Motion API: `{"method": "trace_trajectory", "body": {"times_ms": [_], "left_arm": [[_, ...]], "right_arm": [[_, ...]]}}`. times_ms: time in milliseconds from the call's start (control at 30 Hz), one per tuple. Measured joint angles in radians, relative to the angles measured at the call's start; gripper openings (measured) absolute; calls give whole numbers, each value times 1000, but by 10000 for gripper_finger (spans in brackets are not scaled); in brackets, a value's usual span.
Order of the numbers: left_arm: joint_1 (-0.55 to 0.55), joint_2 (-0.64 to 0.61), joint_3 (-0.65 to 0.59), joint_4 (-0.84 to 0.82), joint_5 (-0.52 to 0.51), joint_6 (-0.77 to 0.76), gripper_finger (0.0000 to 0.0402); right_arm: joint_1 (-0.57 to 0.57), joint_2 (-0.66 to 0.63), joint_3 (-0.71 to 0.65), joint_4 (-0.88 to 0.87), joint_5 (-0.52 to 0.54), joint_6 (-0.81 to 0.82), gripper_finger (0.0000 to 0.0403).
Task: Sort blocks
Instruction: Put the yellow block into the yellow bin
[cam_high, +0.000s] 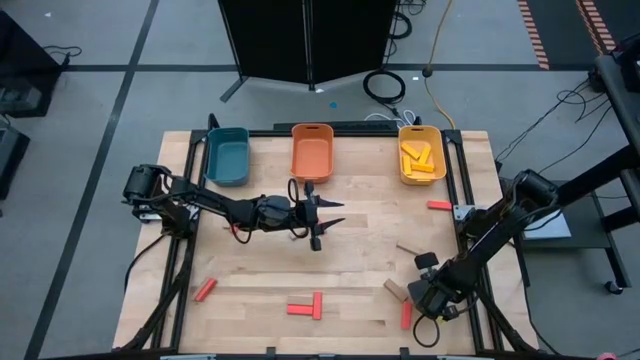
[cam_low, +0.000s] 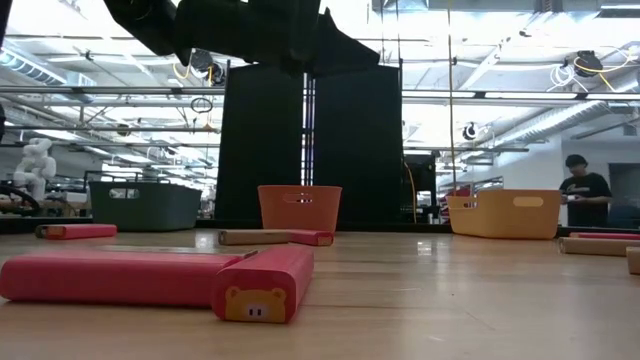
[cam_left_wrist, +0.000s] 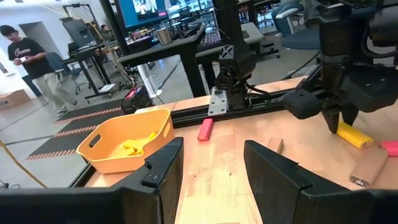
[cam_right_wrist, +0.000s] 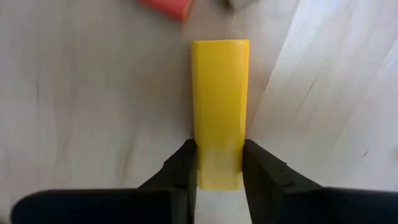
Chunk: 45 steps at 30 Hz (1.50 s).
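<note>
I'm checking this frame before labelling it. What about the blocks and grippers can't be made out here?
- High view: the yellow block is hidden under the right gripper.
- Right wrist view: the yellow block's near end is covered by the fingers; a red block is cut off by the edge.
- Low view: both grippers lie outside the picture.
- High view: blocks in the yellow bin overlap, too small to count.

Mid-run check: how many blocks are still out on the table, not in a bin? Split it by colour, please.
Red flat rectangular blocks: 5
Plain tan wooden blocks: 2
Yellow block: 1, gripped between the fingers of the right gripper
Total: 8
</note>
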Motion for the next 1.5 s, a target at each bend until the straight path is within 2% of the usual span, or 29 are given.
{"method": "trace_trajectory", "body": {"times_ms": [133,267,367,567,667,733,867,967,1133,1500], "left_arm": [[0,0,0,0,14,0,166],[10,16,1,33,128,-5,166],[20,58,3,118,194,-35,166],[34,234,17,563,389,-124,166],[32,316,45,743,405,-164,166],[33,350,70,786,395,-183,166],[34,386,133,750,388,-183,166],[26,395,187,671,388,-183,166],[12,395,265,542,385,-183,166],[11,395,279,547,375,-183,166]], "right_arm": [[1,-26,25,-113,-24,6,69],[-2,-89,70,-192,-11,7,88],[-12,-159,98,-192,51,7,94],[-43,-321,137,-142,387,-1,92],[-51,-393,145,-126,547,-25,93],[-56,-435,145,-101,638,-51,93],[-71,-484,146,24,812,-151,94],[-94,-489,146,135,879,-266,94],[-152,-464,146,247,921,-348,95],[-206,-417,146,269,926,-350,96]]}}
